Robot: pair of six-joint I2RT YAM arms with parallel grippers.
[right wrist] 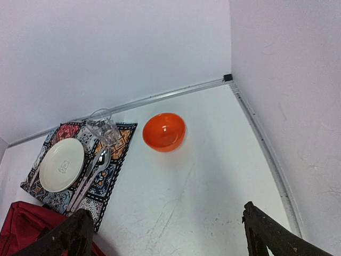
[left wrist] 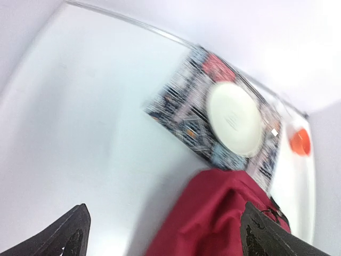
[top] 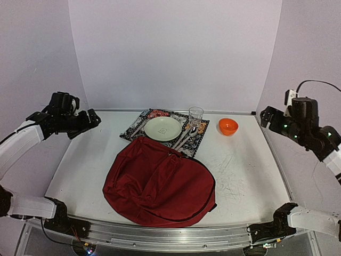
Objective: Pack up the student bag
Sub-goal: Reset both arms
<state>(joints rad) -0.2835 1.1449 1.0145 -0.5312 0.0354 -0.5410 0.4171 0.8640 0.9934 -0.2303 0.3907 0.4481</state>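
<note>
1. Two sets of jaws, both spread wide, nothing held in either.
2. Left gripper (left wrist: pixel 165 209): dark fingers (left wrist: pixel 72 234) far apart at the bottom corners of its wrist view, with only table and red fabric seen far below the gap.
3. Right gripper (right wrist: pixel 165 213): fingers (right wrist: pixel 269 232) equally far apart, with only bare table below them.
4. Both raised well above the table (top: pixel 80 170), the left one over its far-left edge, the right one over its far-right edge, each at the end of a bent white arm.
5. Student bag (top: pixel 160 186): lying flat and floppy in the near middle of the table, between the two arms and well apart from both grippers.
6. Far edge of the bag up against the near edge of a patterned mat (top: pixel 133 130); touching it or lying over it, cannot tell.
7. On the mat: a pale plate (top: pixel 163 128) in the middle, metal spoons (top: pixel 186 137) just beside it on the right, and a clear glass (top: pixel 196 116) upright at the far right corner.
8. Orange bowl (top: pixel 228 126): on the bare table to the right of the mat, near it but not touching.
</note>
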